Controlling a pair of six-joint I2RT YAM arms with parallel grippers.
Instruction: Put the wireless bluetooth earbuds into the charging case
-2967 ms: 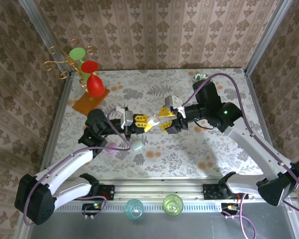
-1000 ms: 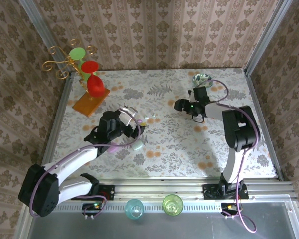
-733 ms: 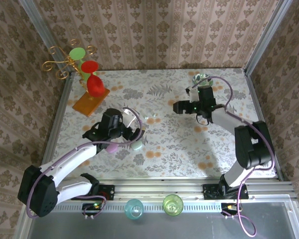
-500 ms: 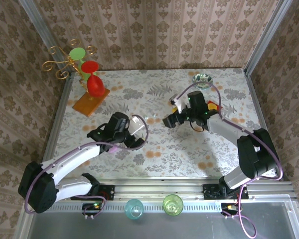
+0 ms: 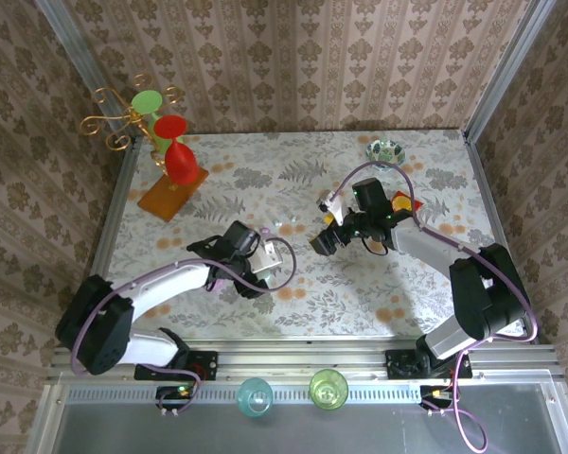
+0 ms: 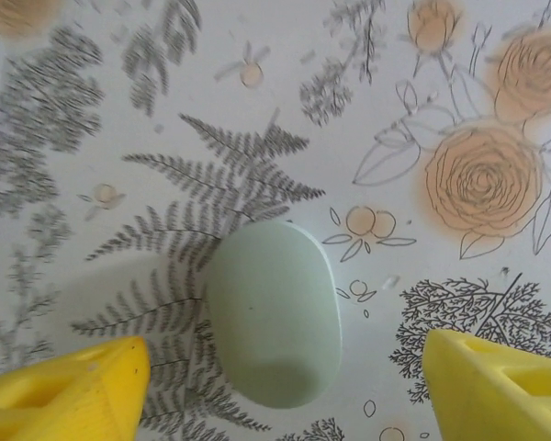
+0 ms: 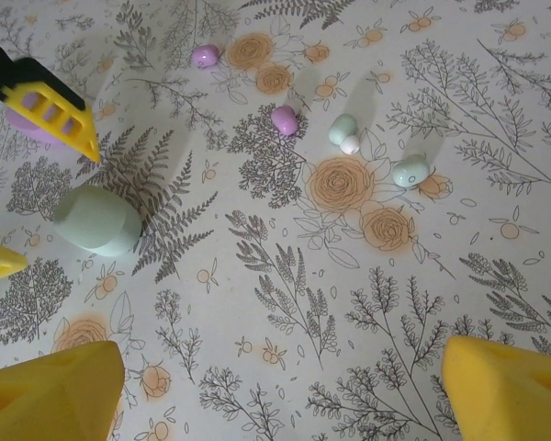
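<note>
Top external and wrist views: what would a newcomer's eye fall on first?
A pale green case lies between the left tool's wide-apart yellow fingers on the flowery table. In the right wrist view, four tiny earbuds, lilac and whitish, lie scattered, apart from that case. Red and green glasses brighten the table's far left corner.

- I get bright, even light from overhead in the top view; the arms throw soft grey shadows on the table [image 5: 341, 284].
- In my left wrist view the green case [image 6: 272, 312] is crisp, with a faint shadow to its left; the yellow fingertips [image 6: 69, 390] in the bottom corners look soft.
- My right wrist view is sharp across the cloth; the earbuds [image 7: 284, 118] cast pale shadows up-frame.
</note>
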